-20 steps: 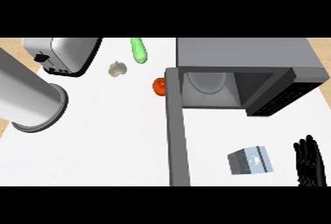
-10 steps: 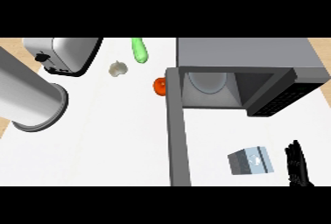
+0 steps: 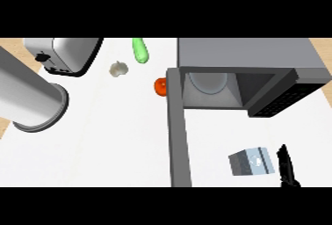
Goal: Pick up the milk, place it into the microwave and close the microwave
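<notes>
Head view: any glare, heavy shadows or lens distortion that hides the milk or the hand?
Head view: light even, no glare; strong perspective stretches the grey microwave's open door; the small grey-blue milk carton shows plainly; the black right hand is edge-on and cropped below.

The milk [image 3: 251, 161] is a small grey-white carton, seen from above and standing on the white desk near its front edge, toward the front right corner. It sits in front of the microwave's opening and to the right of the open door. The microwave [image 3: 246, 55] is a grey box at the desk's back right, with a dark control panel on its right side. Its door [image 3: 179, 132] is swung fully open, reaching toward the front edge, and a pale round plate shows inside the cavity.
</notes>
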Action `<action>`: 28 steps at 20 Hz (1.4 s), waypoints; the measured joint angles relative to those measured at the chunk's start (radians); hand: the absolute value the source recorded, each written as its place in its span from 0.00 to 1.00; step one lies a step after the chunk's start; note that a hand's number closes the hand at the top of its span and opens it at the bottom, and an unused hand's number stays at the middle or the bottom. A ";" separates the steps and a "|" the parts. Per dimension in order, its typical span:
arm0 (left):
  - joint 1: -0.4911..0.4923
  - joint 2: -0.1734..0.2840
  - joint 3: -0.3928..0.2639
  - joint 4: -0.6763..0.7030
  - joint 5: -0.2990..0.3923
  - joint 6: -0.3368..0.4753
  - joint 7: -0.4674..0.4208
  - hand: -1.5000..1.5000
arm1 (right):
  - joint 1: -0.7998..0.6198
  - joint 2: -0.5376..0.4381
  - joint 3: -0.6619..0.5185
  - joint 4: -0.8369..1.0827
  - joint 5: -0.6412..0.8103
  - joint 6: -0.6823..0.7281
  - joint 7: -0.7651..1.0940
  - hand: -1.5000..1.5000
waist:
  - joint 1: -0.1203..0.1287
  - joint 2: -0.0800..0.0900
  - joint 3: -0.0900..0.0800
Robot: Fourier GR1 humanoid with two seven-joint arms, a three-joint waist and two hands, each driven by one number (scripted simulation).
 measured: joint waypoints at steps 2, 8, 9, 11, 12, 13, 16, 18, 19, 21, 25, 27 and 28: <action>-0.001 0.001 0.008 0.004 0.015 -0.011 -0.003 0.00 | -0.035 -0.011 -0.021 0.071 -0.014 0.017 -0.042 0.00 | -0.001 0.000 0.000; 0.019 0.004 0.032 0.003 0.055 -0.026 0.015 0.00 | -0.158 -0.021 -0.073 0.278 -0.054 0.056 -0.155 0.00 | -0.002 0.001 0.000; 0.018 -0.002 0.025 0.002 0.057 -0.027 0.015 0.00 | -0.179 -0.022 -0.079 0.305 -0.062 0.068 -0.167 0.00 | -0.002 0.001 0.000; 0.017 0.015 0.046 0.008 0.083 -0.034 0.017 0.00 | -0.218 -0.023 -0.095 0.368 -0.076 0.086 -0.202 1.00 | -0.001 0.002 0.000; 0.017 0.024 0.058 0.010 0.097 -0.034 0.020 0.00 | -0.236 -0.022 -0.101 0.398 -0.084 0.095 -0.217 1.00 | -0.001 0.002 0.000; 0.027 0.023 0.058 0.006 0.110 -0.035 0.026 0.00 | -0.245 -0.023 -0.108 0.426 -0.093 0.110 -0.234 1.00 | 0.000 0.001 0.000; 0.037 0.009 0.059 0.007 0.123 -0.058 0.026 0.00 | -0.289 -0.026 -0.112 0.502 -0.097 0.138 -0.269 1.00 | -0.003 0.000 -0.009; 0.039 0.002 0.057 0.006 0.130 -0.063 0.032 0.00 | -0.304 -0.031 -0.107 0.536 -0.089 0.152 -0.302 1.00 | -0.005 -0.003 -0.016; 0.035 0.001 0.051 0.004 0.132 -0.056 0.039 0.00 | -0.312 -0.031 -0.105 0.550 -0.085 0.154 -0.308 1.00 | -0.007 -0.003 -0.020; 0.048 -0.004 0.059 0.004 0.139 -0.069 0.035 0.00 | -0.328 -0.034 -0.107 0.569 -0.083 0.156 -0.321 1.00 | -0.007 -0.004 -0.023; 0.029 0.006 0.058 0.004 0.146 -0.058 0.044 0.00 | -0.382 -0.040 -0.102 0.615 -0.065 0.156 -0.345 1.00 | -0.006 -0.001 -0.016; 0.038 0.009 0.064 0.005 0.152 -0.072 0.042 0.00 | -0.449 -0.043 -0.100 0.660 -0.057 0.159 -0.341 1.00 | 0.004 0.001 -0.009; 0.039 -0.001 0.056 0.005 0.153 -0.075 0.040 0.00 | -0.483 -0.042 -0.097 0.685 -0.052 0.162 -0.341 1.00 | 0.007 0.003 -0.007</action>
